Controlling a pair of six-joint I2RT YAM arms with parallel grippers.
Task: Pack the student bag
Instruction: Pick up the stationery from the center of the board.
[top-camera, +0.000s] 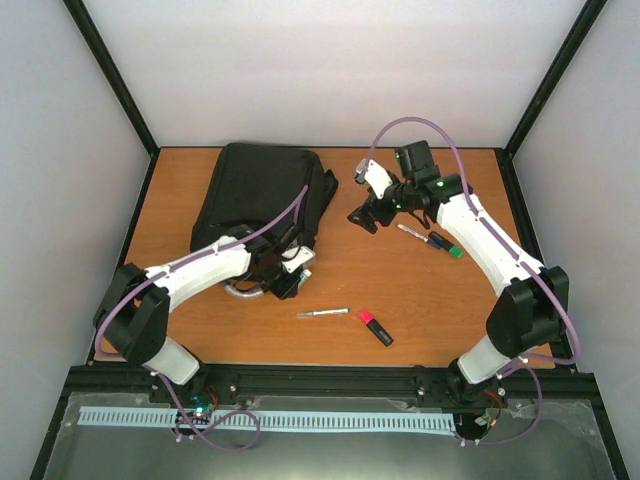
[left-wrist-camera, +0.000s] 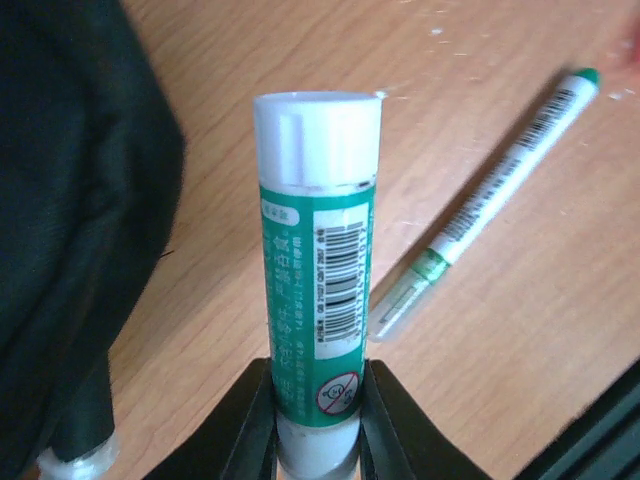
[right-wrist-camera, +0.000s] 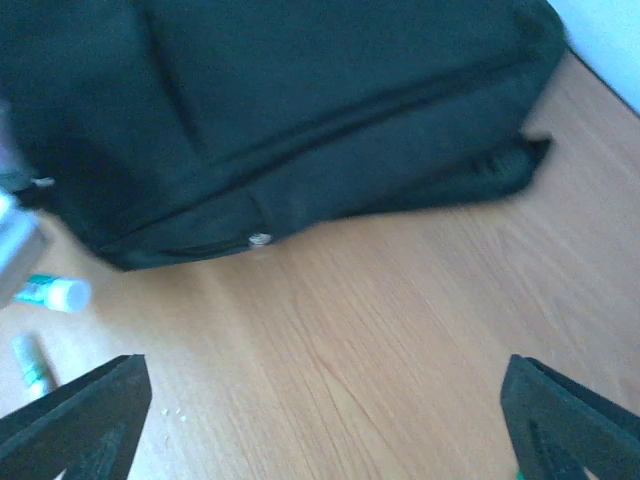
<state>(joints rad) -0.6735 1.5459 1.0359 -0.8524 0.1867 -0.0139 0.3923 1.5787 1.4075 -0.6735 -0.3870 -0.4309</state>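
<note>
The student bag (top-camera: 260, 190) is a large black backpack lying flat at the back left of the table, its grey loop handle (top-camera: 240, 290) at the near end. My left gripper (top-camera: 295, 272) sits at the bag's near right corner, shut on a green glue stick (left-wrist-camera: 318, 270) with a white cap that points away from the wrist. In that wrist view the bag (left-wrist-camera: 70, 200) fills the left side. My right gripper (top-camera: 363, 215) hangs open to the right of the bag, nothing between its fingers (right-wrist-camera: 90, 420). It faces the bag's side (right-wrist-camera: 280, 110) and a zipper pull (right-wrist-camera: 260, 239).
A white pen with green ends (left-wrist-camera: 490, 205) lies on the wood just right of the glue stick, also visible from above (top-camera: 322, 313). A red-and-black marker (top-camera: 375, 327) lies near the front. More pens (top-camera: 432, 240) lie under the right arm.
</note>
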